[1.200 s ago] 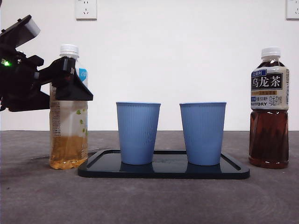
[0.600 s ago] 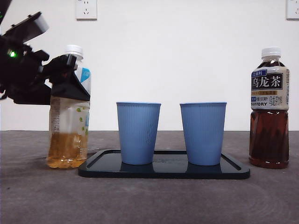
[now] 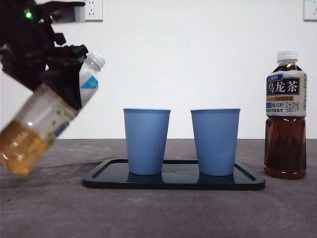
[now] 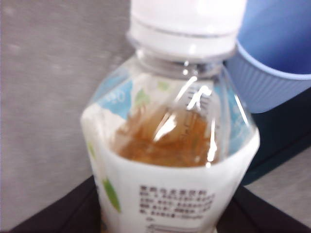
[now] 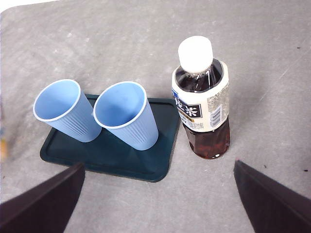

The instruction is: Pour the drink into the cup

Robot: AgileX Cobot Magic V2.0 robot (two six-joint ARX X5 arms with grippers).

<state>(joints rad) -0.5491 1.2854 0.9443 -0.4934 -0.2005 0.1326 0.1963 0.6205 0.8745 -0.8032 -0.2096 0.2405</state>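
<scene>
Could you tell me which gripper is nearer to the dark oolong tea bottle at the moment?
The right gripper: it hovers open above the oolong tea bottle. The left gripper is at the table's far side, beyond both blue cups, shut on the pale tea bottle.

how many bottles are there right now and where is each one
2. A clear plastic bottle of pale amber tea is lifted and tilted, its white cap toward the blue cups, clamped in the left gripper. A dark oolong tea bottle stands upright on the table beside the black tray.

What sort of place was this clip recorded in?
Probably an indoor lab or test bench: a plain white wall with power sockets, a bare grey tabletop, and staged props, two blue cups on a dark tray.
</scene>
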